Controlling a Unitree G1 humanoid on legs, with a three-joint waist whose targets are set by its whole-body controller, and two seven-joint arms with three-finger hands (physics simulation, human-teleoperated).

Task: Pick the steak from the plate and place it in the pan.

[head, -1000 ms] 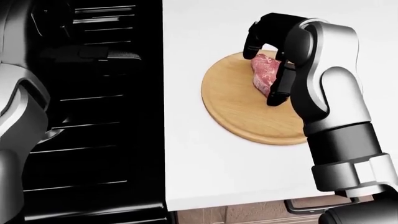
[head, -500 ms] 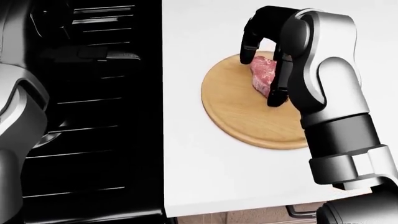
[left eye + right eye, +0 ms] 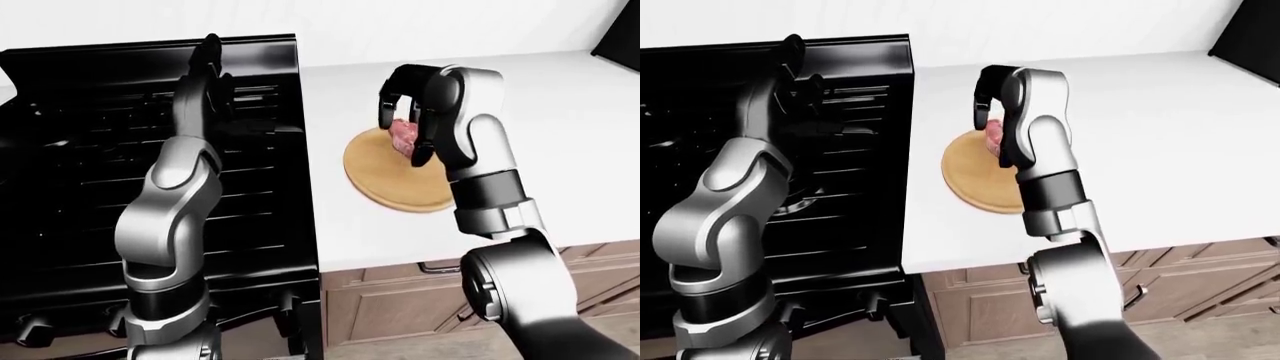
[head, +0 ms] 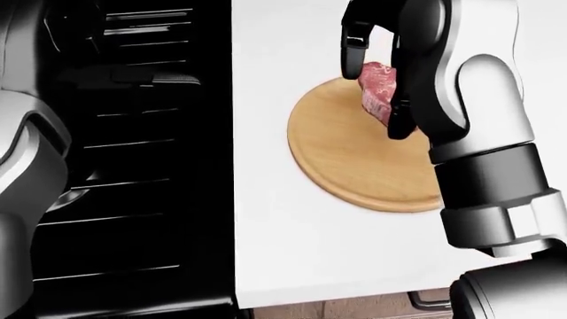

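The raw red steak is between the black fingers of my right hand, which is shut on it and holds it just above the top part of the round wooden plate. The plate lies on the white counter next to the stove. In the left-eye view the steak hangs over the plate's far side. My left hand is raised over the black stove with its fingers stretched open and empty. I cannot make out the pan against the black stove; a dark handle-like shape lies on the grates.
The black stove with its grates fills the left of the views. The white counter runs to the right, with wooden cabinets beneath it. A dark object stands at the top right corner.
My right hand has risen toward the top of the head view with the steak, lifting it off the plate. The left arm has stayed put.
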